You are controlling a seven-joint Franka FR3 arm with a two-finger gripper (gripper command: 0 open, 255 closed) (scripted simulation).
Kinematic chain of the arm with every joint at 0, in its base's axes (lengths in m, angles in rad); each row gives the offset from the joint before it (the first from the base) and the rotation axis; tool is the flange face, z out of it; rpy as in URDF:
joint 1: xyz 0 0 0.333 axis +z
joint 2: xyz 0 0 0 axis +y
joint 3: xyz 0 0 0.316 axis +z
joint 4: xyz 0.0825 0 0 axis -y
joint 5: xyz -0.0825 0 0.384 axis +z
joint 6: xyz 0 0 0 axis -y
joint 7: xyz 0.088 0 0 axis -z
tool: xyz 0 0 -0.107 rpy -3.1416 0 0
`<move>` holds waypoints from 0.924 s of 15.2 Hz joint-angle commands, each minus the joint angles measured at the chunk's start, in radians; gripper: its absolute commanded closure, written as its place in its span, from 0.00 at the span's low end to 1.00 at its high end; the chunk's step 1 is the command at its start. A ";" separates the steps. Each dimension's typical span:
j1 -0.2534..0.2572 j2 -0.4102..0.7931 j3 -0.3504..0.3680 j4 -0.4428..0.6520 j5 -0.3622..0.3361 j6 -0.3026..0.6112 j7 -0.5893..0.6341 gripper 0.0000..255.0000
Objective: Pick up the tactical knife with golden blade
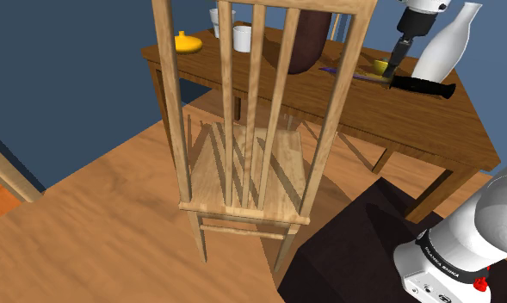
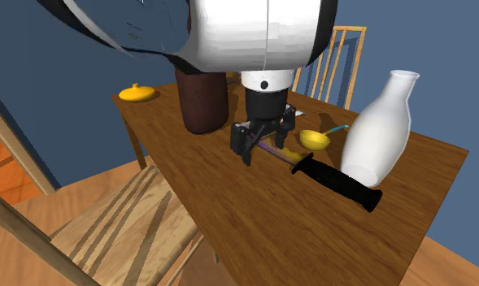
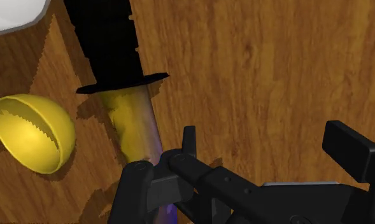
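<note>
Your gripper (image 3: 270, 145) hangs low over the table (image 2: 254, 215), pointing down. Its two black fingers (image 3: 353, 151) are wide apart and it holds nothing. I think it is open like that so it can drop around the knife.

But look where the knife (image 3: 119, 83) is. It lies flat on the wood. Its golden blade (image 3: 136, 124) runs just beside one finger, on the outer side of it, not in the gap. Under the gap there is just bare table. The tip of the blade goes under the hand, so you cannot see it. In the second exterior view the gripper (image 2: 266, 140) is over the blade end too.

A bit farther on, the black handle (image 2: 339, 185) points away from the hand. It looks thick, so it may be the easier part to pinch.

A yellow scoop (image 3: 33, 133) sits just beside the blade, on the side away from your fingers. Past that, a tall white bottle (image 2: 380, 134) stands close by the handle. So there is not much room. You would want to slide sideways with care until the knife is between the fingers, and then close.
</note>
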 commanded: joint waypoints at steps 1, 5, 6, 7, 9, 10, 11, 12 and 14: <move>0.002 0.059 -0.044 0.044 0.003 0.026 -0.070 0.00; 0.007 0.187 -0.128 0.143 0.035 0.069 -0.210 0.00; 0.009 0.222 -0.149 0.171 0.048 0.078 -0.247 0.00; 0.010 0.258 -0.169 0.201 0.064 0.086 -0.284 0.00; 0.009 0.284 -0.182 0.210 0.077 0.104 -0.309 0.00; 0.008 0.285 -0.182 0.197 0.077 0.117 -0.310 0.00; 0.008 0.287 -0.183 0.185 0.077 0.130 -0.310 0.00; 0.008 0.289 -0.184 0.173 0.077 0.144 -0.310 0.00; 0.007 0.293 -0.187 0.150 0.078 0.171 -0.311 0.00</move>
